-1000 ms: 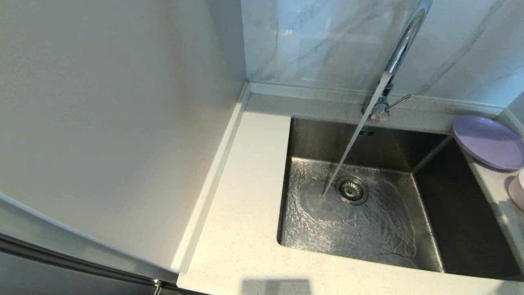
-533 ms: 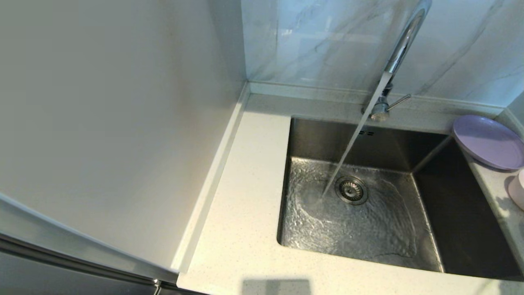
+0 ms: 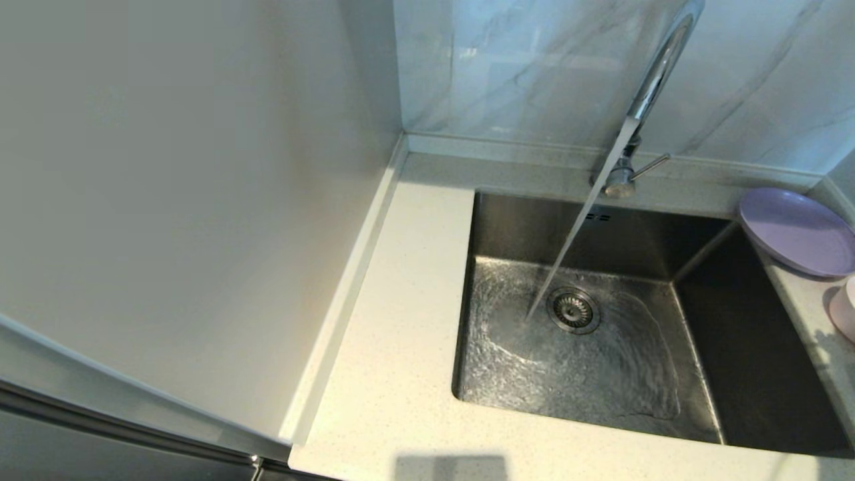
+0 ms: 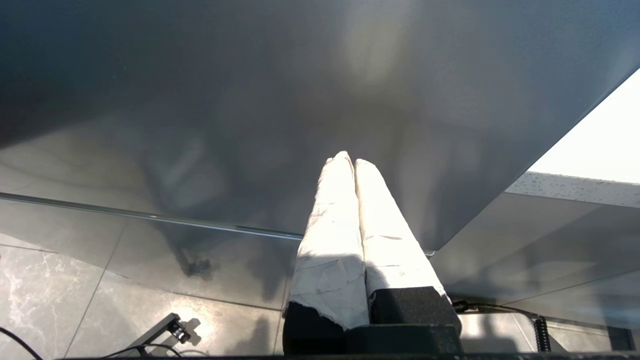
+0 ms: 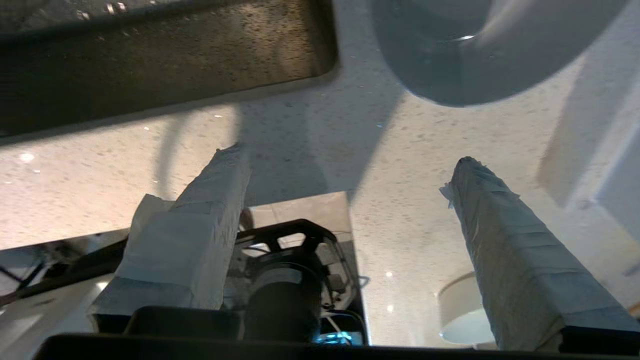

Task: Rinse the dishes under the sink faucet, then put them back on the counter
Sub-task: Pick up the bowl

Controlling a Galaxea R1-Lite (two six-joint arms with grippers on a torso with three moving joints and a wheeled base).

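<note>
Water runs from the chrome faucet (image 3: 658, 73) into the steel sink (image 3: 507, 220), landing beside the drain. The lilac plate (image 3: 795, 230) lies on the counter (image 3: 401, 347) at the sink's far right corner, and the pale pink dish (image 3: 845, 310) sits just in front of it. Neither gripper shows in the head view. In the right wrist view my right gripper (image 5: 348, 156) hangs open and empty over the counter (image 5: 400, 165), between a shadowed round dish (image 5: 440, 65) and a small whitish bowl (image 5: 457, 310). My left gripper (image 4: 352, 159) is shut and parked low, facing a grey cabinet front.
A tall pale panel (image 3: 167, 200) walls off the counter's left side, and a marble backsplash (image 3: 521, 67) stands behind the faucet. A low raised rim runs along both. The sink's dark opening (image 5: 150, 60) lies close beside the right gripper.
The right gripper has gone from shut to open. A shadow on the counter beside the pink dish has shifted. Plate, dish and water stream look unchanged.
</note>
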